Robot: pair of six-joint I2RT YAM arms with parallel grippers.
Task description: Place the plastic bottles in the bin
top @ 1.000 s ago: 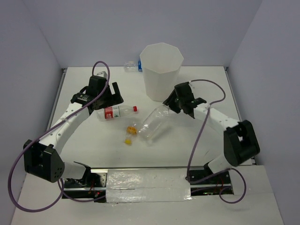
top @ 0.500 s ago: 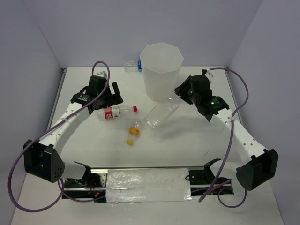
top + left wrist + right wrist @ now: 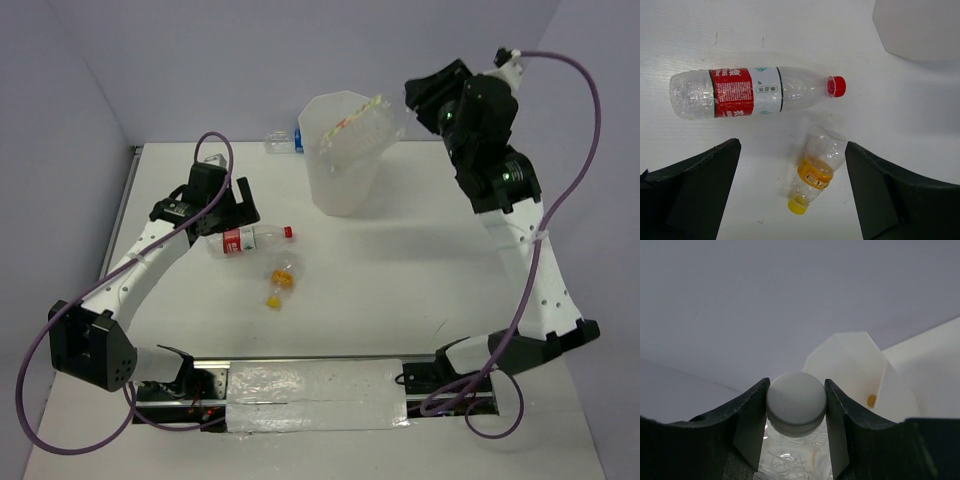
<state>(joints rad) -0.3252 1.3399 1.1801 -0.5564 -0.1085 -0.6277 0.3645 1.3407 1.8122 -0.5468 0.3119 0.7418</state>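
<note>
Wide clear bottle (image 3: 360,125): pinched at its cap (image 3: 796,400) by our right claw (image 3: 412,100), hanging above the bin (image 3: 345,190) rim. Left claw (image 3: 792,175): gaping, empty, above red-labelled bottle (image 3: 752,92) on bench (image 3: 400,270). Risk: released off-centre, we judge it clips the rim and falls outside.

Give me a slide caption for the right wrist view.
Right tool shut on the wide clear bottle at its cap end, white bin behind.
</note>
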